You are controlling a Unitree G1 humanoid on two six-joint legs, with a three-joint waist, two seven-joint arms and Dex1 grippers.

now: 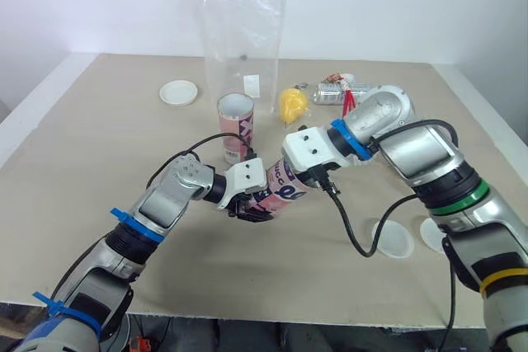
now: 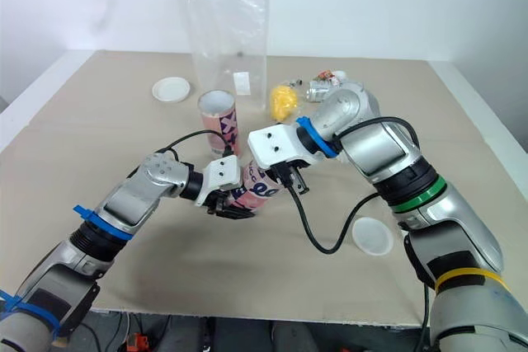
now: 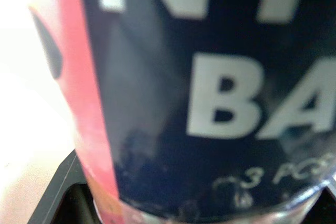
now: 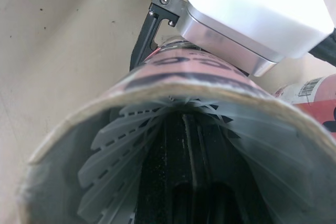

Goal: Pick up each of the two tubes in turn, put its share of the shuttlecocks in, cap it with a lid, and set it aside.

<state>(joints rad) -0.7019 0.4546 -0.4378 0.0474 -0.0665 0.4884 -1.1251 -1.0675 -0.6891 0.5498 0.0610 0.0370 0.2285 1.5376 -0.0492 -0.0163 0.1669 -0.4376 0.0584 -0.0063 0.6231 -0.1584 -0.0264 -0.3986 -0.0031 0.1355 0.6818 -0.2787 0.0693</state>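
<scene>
1. Table [image 1: 99, 162]; the tube [image 1: 279, 185] lies slanted over its middle, mouth towards the right arm.
2. Left gripper [image 1: 247, 205] clamped round the tube's far end.
3. Right gripper [image 1: 318, 177] at the mouth, in line with the tube's long axis; its grip cannot be told.
4. Shuttlecock [image 4: 121, 129] inside the tube.

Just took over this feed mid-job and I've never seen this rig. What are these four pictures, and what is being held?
This is a humanoid robot with two arms. The two wide pictures come from its head camera, looking down over a beige table. The other two come from a camera on each wrist.

The left gripper is shut on a pink tube, held tilted; the left wrist view is that tube up close. The right gripper is at the tube's mouth, and its wrist view looks inside, where white shuttlecock feathers show.

On the table are a second tube standing upright, a clear plastic bag, what looks like a yellow shuttlecock, a white lid and another lid.
</scene>
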